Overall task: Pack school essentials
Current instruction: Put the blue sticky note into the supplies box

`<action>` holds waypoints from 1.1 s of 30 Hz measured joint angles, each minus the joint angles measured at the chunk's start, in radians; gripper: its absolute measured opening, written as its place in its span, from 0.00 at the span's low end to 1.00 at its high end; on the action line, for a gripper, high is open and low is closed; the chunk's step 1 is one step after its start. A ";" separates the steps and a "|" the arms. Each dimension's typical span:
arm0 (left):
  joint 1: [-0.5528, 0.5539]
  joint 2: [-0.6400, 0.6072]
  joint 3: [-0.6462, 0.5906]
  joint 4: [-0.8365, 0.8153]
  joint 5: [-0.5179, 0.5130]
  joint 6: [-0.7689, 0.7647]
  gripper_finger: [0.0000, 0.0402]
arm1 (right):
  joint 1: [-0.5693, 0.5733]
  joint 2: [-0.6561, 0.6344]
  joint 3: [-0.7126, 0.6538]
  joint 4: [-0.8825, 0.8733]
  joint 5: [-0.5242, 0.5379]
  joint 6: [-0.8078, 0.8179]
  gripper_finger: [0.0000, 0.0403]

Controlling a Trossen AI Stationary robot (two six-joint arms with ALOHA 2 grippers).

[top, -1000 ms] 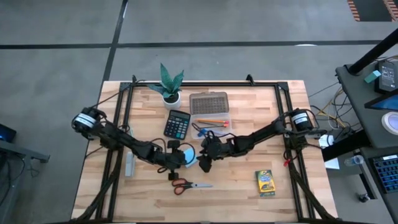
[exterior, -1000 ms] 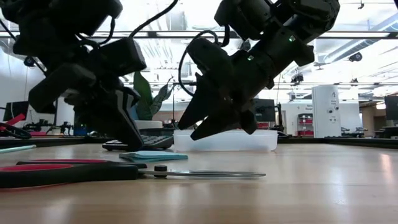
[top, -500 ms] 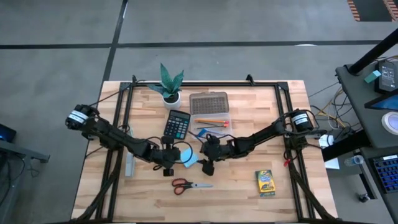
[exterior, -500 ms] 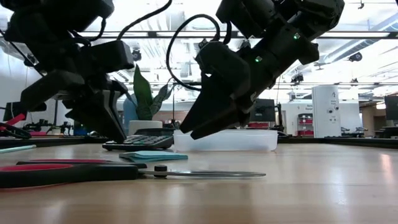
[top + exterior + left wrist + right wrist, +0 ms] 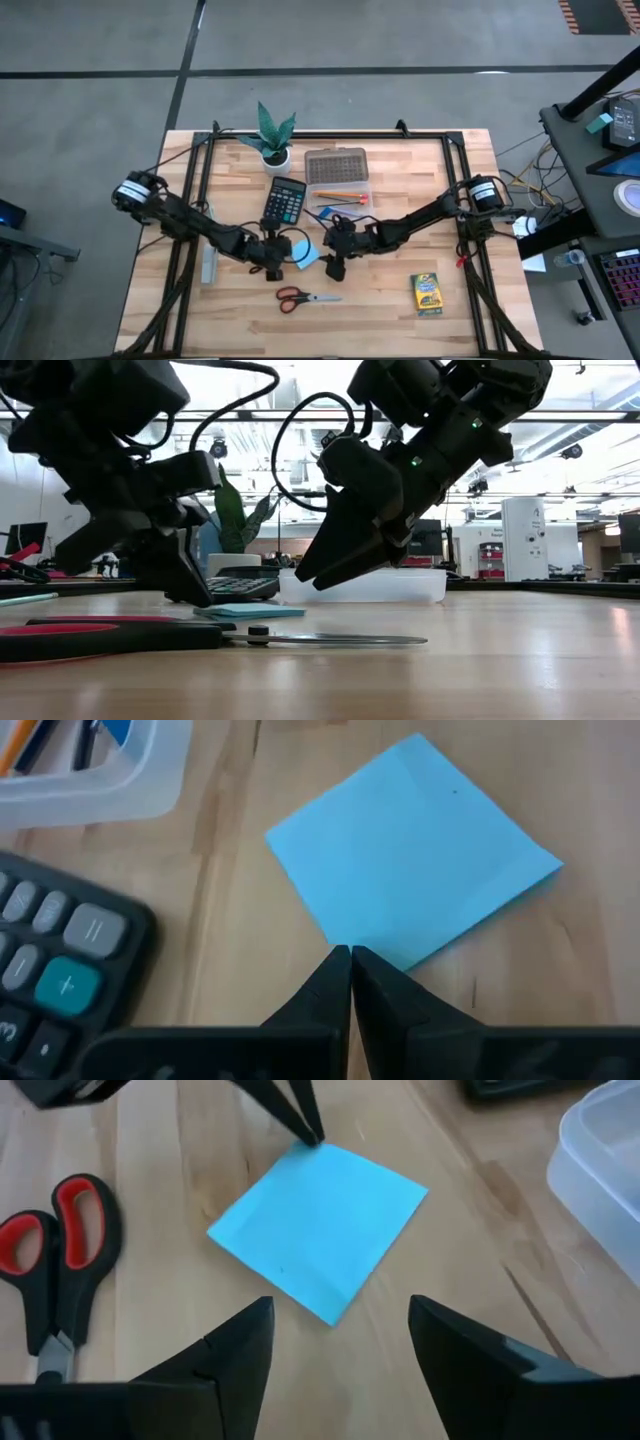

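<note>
Since a second ago the left gripper (image 5: 350, 955) has backed off the pad's top; now clenched empty, tips at the light-blue note pad (image 5: 412, 848) edge. Pad lies flat between both grippers, a corner toward each. Right gripper (image 5: 340, 1325), jaws spread and empty, hovers over the opposite corner, equally near.

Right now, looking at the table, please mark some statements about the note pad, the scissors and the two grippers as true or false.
1. The left gripper is shut, its tips at a corner of the note pad. True.
2. The right gripper holds the scissors. False: it is open and empty, above the note pad; the scissors lie flat on the table.
3. The crayon box lies inside the plastic box. False: it lies alone on the table near the right arm.
4. The calculator lies beside the plastic box. True.
</note>
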 joint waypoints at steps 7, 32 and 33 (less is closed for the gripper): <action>0.000 0.005 0.002 0.171 0.093 0.036 0.00 | 0.000 0.000 -0.001 -0.001 -0.002 0.004 0.60; 0.009 0.018 0.006 0.056 0.030 0.029 0.00 | 0.000 0.000 -0.002 -0.019 -0.029 0.082 0.68; 0.009 0.027 0.011 0.081 0.041 0.029 0.00 | 0.000 0.000 -0.002 -0.019 -0.030 0.081 0.68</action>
